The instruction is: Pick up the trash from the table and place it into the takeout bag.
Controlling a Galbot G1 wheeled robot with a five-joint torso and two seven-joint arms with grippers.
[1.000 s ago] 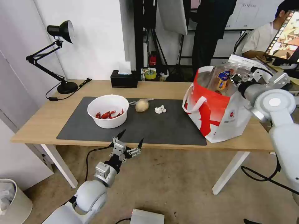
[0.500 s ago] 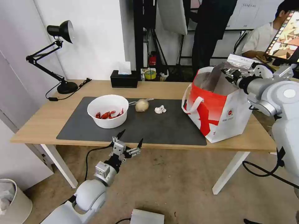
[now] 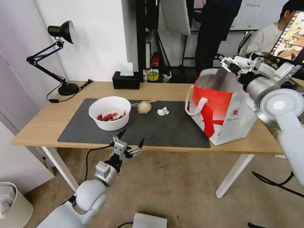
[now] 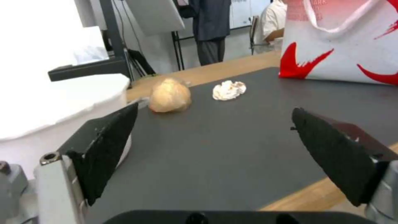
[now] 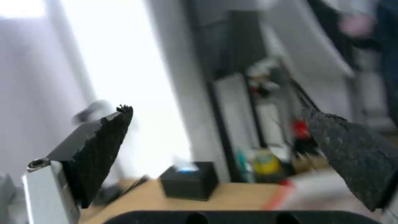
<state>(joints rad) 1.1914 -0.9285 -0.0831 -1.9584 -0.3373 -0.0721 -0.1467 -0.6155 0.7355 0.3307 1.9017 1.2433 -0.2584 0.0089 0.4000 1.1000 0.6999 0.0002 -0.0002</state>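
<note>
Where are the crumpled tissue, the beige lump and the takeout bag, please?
crumpled tissue (image 3: 163, 111), head view, middle of the wad.
beige lump (image 3: 144, 107), head view, its rounded front.
takeout bag (image 3: 236, 110), head view, white side panel by the logo.

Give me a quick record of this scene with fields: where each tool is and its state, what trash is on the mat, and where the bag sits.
left tool: open, low at the table's near edge, in front of the mat
right tool: open, empty, above the takeout bag's open top
trash on mat: white bowl of crayfish shells, beige lump, crumpled tissue
takeout bag: upright at the mat's right end
other items: black desk lamp, black tissue box at the back
</note>
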